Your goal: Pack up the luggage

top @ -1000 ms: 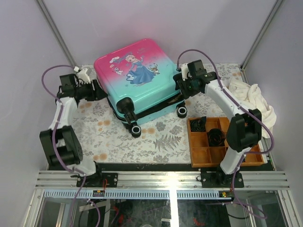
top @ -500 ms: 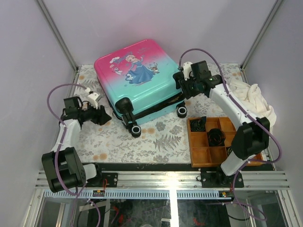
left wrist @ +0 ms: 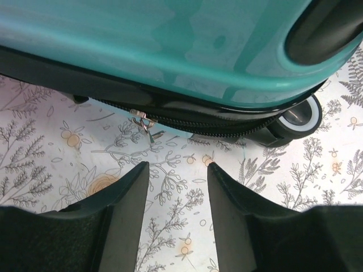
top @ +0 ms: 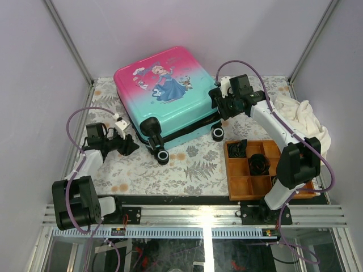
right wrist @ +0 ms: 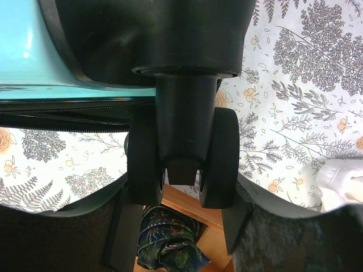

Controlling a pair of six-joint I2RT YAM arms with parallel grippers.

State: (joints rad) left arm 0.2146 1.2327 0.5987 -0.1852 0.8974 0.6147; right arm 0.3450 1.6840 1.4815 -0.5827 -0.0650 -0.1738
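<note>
One flat pink-to-teal luggage [top: 170, 96] (princess print upward) with black wheels [top: 163, 157]

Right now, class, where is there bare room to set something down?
Free: the floral tablecloth between the pink-to-teal hard-shell suitcase, the left hand and the brown wooden compartment tray. Crowded: the right side, with tray and crumpled white cloth.

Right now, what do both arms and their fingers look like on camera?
Both the left arm and right arm have white links joined by bulky black joint housings, each with a purple cable looping alongside. The left fingers and right fingers are matte black tapered wedges. No markings are readable.
</note>
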